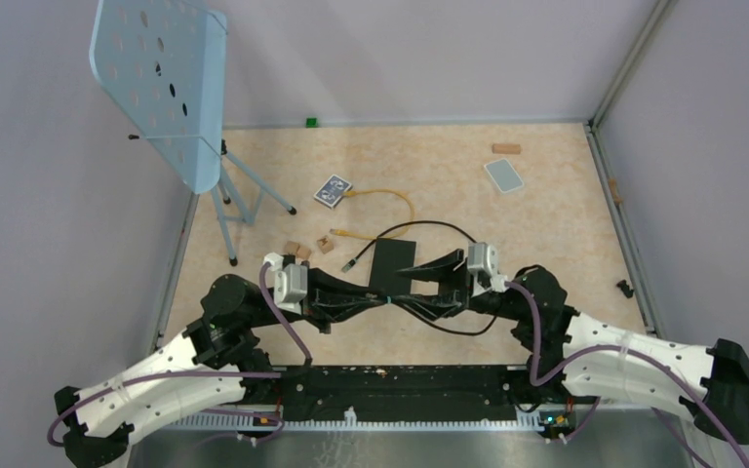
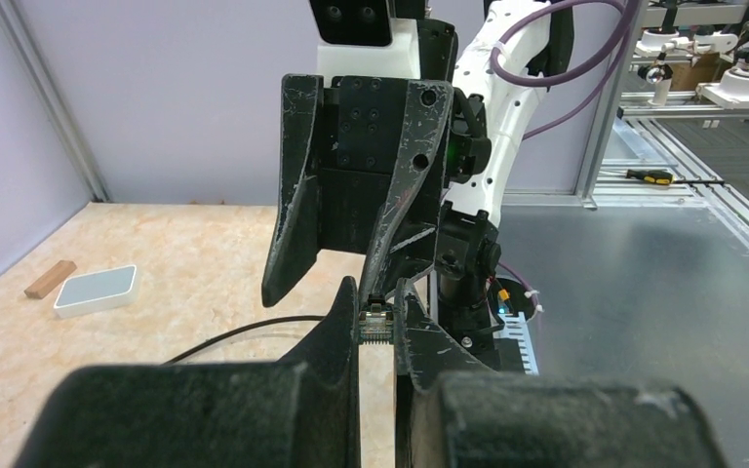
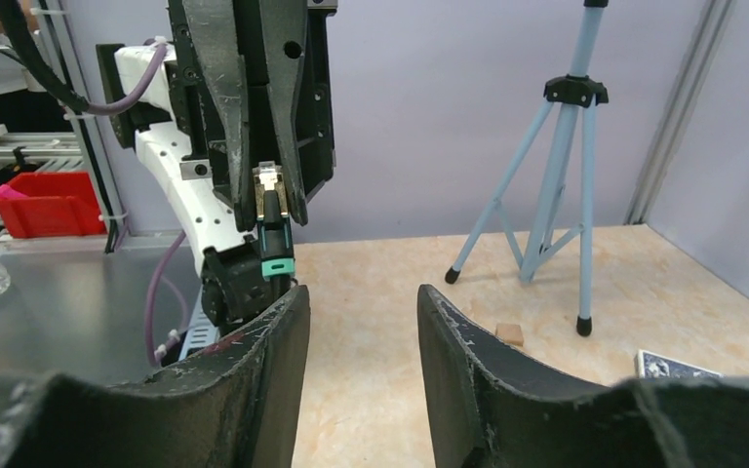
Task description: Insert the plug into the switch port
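A: State of left gripper (image 2: 378, 304)?
B: Pinched on the plug (image 3: 269, 188), raised off the table, facing the right gripper (image 3: 363, 300), whose jaws stand spread.
A: Switch port?
B: Not discernible. The black box (image 1: 392, 263) lies flat just beyond both grippers.

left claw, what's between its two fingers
The plug, pinched between the fingers of the left claw; the left wrist view shows it best.
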`<action>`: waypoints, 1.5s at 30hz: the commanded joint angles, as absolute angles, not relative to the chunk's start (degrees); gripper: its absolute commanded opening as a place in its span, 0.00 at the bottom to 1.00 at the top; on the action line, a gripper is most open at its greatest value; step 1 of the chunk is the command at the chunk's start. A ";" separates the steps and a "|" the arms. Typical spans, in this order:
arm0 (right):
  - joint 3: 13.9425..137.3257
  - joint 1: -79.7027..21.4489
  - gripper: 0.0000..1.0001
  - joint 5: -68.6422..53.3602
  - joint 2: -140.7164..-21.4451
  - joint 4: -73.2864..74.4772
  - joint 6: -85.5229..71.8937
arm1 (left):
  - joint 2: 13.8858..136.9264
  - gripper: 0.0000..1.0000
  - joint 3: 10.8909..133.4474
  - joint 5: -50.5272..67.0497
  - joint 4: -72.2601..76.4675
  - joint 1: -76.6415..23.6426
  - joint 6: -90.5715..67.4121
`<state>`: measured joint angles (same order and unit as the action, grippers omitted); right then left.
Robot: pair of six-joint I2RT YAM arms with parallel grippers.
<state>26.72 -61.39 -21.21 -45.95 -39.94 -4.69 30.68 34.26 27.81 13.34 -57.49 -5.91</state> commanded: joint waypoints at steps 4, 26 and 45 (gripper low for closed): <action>25.73 -62.64 0.46 -19.84 -40.52 -41.88 -4.49 | 30.95 0.00 34.45 26.60 16.14 -57.39 -5.30; 26.04 -62.62 0.22 -25.13 -46.79 -45.98 -7.08 | 30.94 0.00 34.37 27.24 15.44 -57.34 -5.38; 33.86 -62.43 0.00 -1.47 -40.78 -9.10 9.14 | 28.88 0.99 35.21 -2.20 3.21 -57.39 -16.85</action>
